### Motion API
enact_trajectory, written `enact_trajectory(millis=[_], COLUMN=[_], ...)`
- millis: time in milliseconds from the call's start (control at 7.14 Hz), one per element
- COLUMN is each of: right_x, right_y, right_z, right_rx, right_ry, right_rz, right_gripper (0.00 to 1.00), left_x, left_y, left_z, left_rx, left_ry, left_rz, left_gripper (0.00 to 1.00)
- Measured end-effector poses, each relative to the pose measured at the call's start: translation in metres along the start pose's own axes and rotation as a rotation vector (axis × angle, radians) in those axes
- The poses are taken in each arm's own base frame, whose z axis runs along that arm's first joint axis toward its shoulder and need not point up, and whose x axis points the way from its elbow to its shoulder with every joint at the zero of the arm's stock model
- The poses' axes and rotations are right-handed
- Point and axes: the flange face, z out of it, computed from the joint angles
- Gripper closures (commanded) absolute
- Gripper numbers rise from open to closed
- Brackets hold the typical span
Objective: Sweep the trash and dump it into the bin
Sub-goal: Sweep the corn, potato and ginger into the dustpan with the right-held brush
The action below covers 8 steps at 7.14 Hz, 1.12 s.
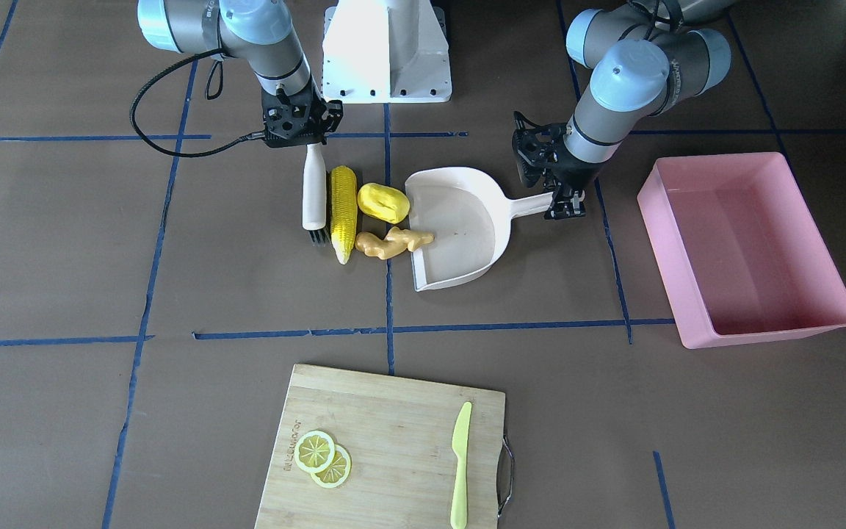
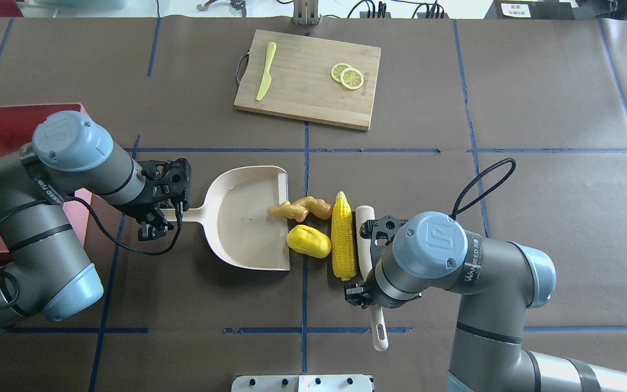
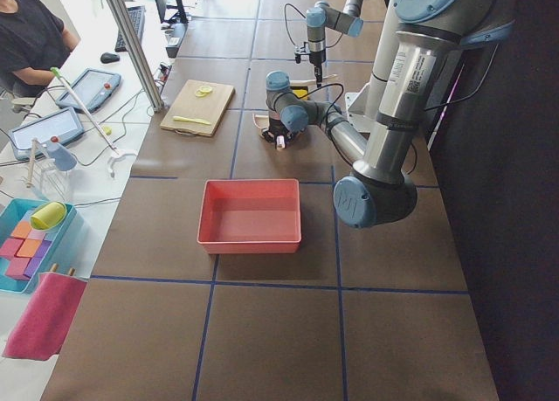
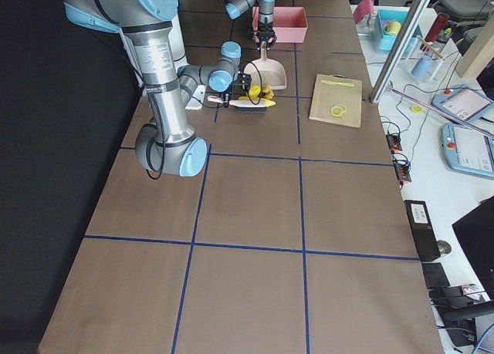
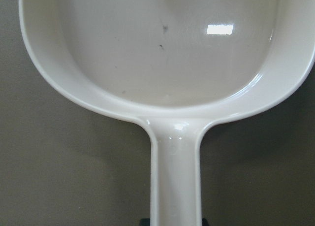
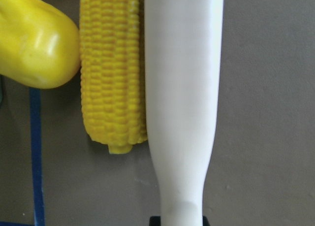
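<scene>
Right now you can see the long yellow toy corn cob (image 1: 343, 213) lying flat on the brown table, parallel to the open front edge of the beige plastic dustpan (image 1: 467, 213). Between the two sit the rounded yellow lump (image 1: 383, 203), right up against the pan's lip, and the knobbly tan-orange ginger root (image 1: 392, 242), one end of which pokes over that lip into the pan. On the cob's other side, the white long-handled brush (image 1: 313, 195) lies pressed along its length; your right wrist camera shows the two touching side by side.

The right gripper (image 1: 305, 136) is pinching the brush's handle from above, with the tail of the handle sticking out behind it in the overhead view. The left gripper (image 1: 566, 202) is clamped on the dustpan's handle, and the pan rests flat on the table.

Look further out on the robot's left and you'll find the large pink rectangular plastic tub (image 1: 753, 242), well apart from the dustpan, past the left arm. On the operators' side of the table lies a bamboo cutting board (image 1: 386, 426) carrying two overlapping lemon slices (image 1: 324, 459) and a yellow-green plastic knife (image 1: 460, 463).
</scene>
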Motion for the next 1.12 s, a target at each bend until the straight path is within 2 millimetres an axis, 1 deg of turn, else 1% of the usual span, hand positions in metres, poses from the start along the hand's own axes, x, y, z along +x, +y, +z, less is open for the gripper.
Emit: enact_trajectory(millis=[280,700,840,1120], right_x=[-0.028,-0.066,-0.076,-0.090], right_y=[-0.010,-0.021,-0.024,-0.031], right_z=[0.007,0.008,0.007,0.005], right_rx=[0.001,0.006,0.009,0.015], right_ry=[-0.004,-0.023,-0.030,-0.040], right_rz=[-0.002,-0.001,0.005,0.011], right_gripper=[0.98,0.98,0.98,0.98], left_x=[0.000,-0.001,-0.001,0.000], left_y=[0.000,-0.007,-0.009,-0.010], left_z=[0.001,0.000,-0.001,-0.002], left_rx=[-0.001,-0.009,-0.009,-0.007], left_ry=[-0.001,-0.040,-0.046,-0.049], left_rz=[-0.001,0.009,0.011,0.013], left_gripper=[0.95,0.95,0.95,0.95])
